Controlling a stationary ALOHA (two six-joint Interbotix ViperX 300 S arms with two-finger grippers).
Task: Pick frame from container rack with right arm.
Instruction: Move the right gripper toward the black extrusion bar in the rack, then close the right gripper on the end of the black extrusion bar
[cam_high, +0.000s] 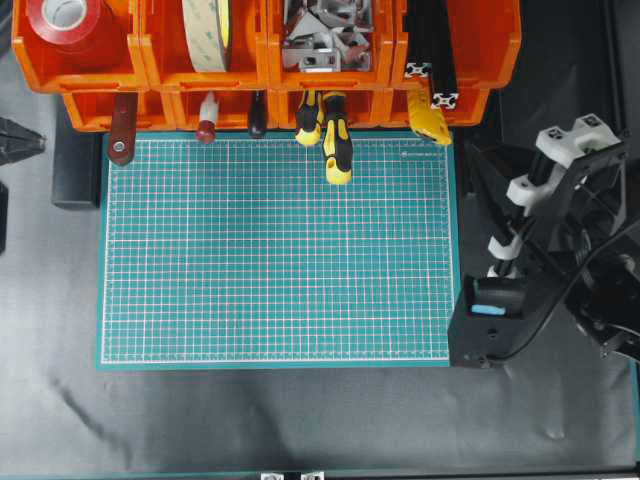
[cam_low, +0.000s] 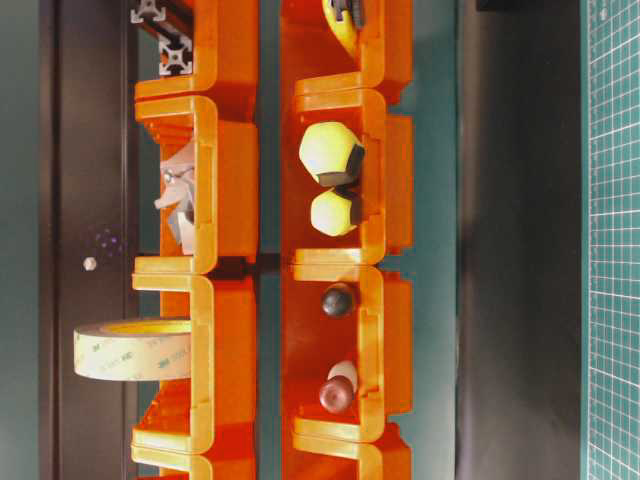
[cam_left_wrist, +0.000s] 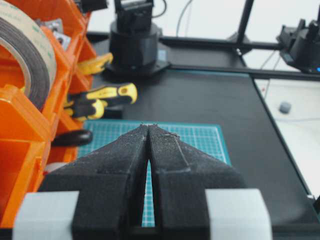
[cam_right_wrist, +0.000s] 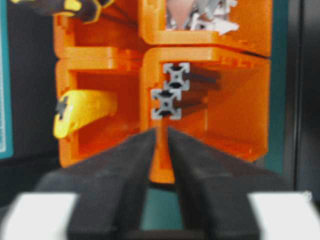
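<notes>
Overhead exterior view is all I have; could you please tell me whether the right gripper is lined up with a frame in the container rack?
Observer: The right wrist view shows the right gripper pointing at the silvery cut end of the frame that sits lower in that view, in its bin of the container rack.
Operator: Thank you; are its jaws parted?
Observer: Yes, a narrow gap shows between them, with nothing in it.
Operator: And the left gripper, please?
Observer: In the left wrist view the left gripper is shut, fingertips meeting, holding nothing.
</notes>
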